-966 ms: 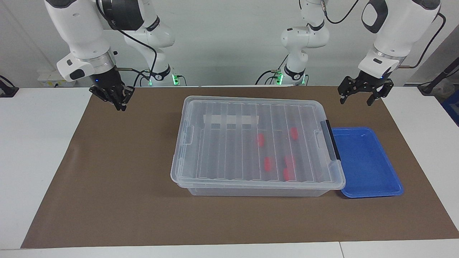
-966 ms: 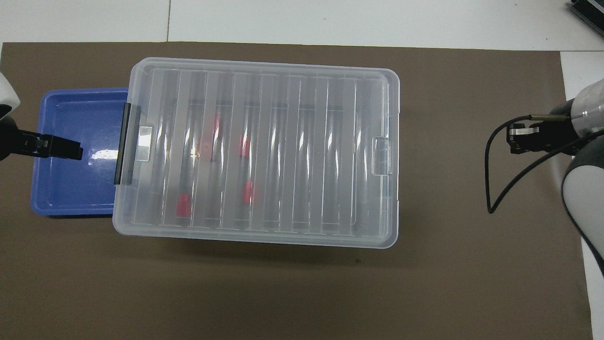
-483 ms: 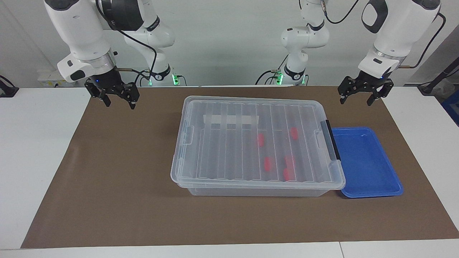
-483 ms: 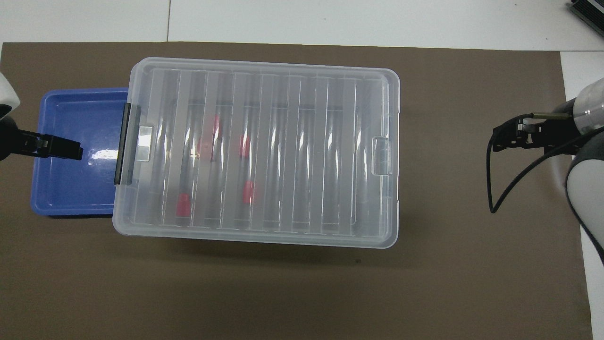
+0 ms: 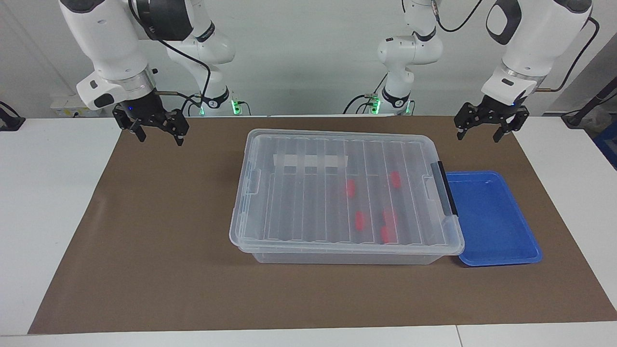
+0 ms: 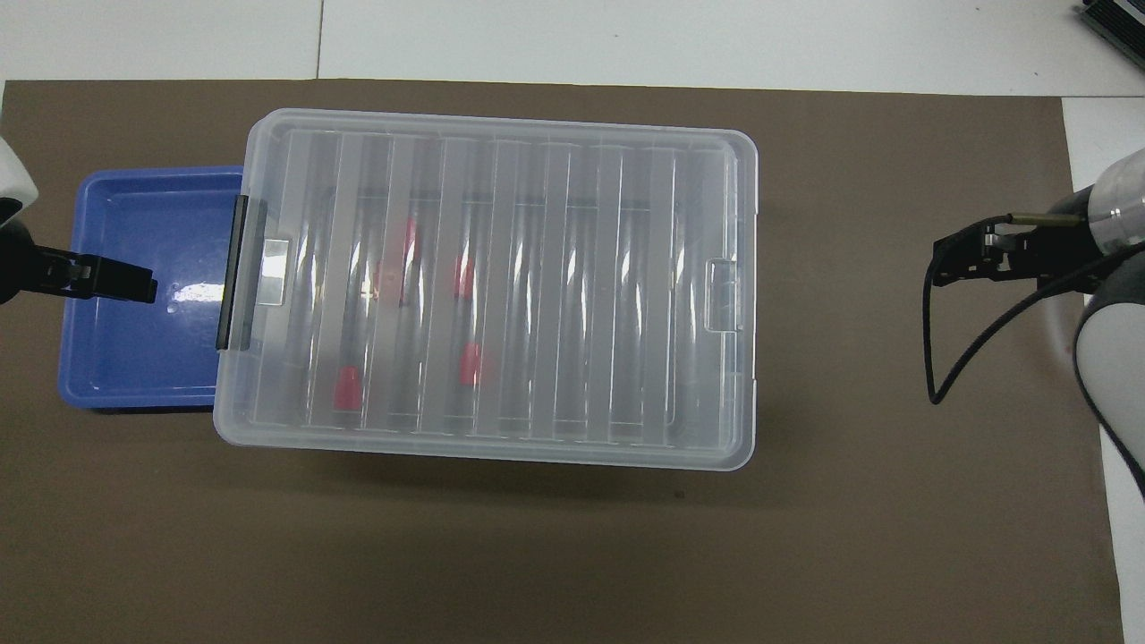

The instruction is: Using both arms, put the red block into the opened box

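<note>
Box (image 5: 337,193) sits mid-mat with its ribbed lid (image 5: 308,159) down, long axis running from one arm's end of the table to the other, black latch bar (image 5: 446,187) at the left arm's end; red blocks (image 5: 359,220) lie inside under the lid, clustered toward that latch end; blue tray (image 5: 496,241) beside the latch end holds nothing visible.

Left gripper (image 5: 487,130) hangs over the tray, jaws spread, nothing held; right gripper (image 5: 156,131) hangs over bare mat at its own end, well apart from the box, jaws likewise spread and empty.

Judgement: blocks look already stowed; if the lid needs handling, the latch lies much closer to the left gripper; the plain end faces the right one.
</note>
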You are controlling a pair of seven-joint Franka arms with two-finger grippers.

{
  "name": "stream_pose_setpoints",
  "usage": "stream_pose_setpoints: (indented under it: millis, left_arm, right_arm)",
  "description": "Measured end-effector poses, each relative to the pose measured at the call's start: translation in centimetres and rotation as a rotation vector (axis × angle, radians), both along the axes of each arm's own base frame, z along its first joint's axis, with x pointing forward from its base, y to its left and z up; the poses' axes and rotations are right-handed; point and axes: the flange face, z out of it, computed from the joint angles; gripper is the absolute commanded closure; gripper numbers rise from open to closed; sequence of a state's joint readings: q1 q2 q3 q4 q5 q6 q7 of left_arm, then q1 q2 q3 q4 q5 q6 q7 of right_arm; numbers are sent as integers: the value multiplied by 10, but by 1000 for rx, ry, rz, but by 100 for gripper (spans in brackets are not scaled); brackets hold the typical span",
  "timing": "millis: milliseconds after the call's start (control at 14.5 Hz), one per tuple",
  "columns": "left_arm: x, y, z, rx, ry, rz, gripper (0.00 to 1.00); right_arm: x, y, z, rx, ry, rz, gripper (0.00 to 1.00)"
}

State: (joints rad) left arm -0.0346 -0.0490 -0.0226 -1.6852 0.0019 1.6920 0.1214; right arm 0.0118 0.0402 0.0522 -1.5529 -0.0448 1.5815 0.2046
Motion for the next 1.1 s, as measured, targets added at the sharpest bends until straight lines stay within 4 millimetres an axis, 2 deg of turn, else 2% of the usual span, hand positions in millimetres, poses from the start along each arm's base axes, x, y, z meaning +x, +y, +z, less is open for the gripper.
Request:
stream_pose_setpoints:
  millis: [483, 828, 1103]
  left_arm:
    - [0, 0, 0, 0, 0, 0, 0]
    - [0, 0, 0, 0, 0, 0, 0]
    - [0, 0, 0, 0, 0, 0, 0]
  right_arm:
    - [-6, -15, 13, 0, -15, -27, 0]
    - [-17, -34, 23, -2, 5, -24, 0]
    - [-18, -33, 23, -2, 6, -20, 0]
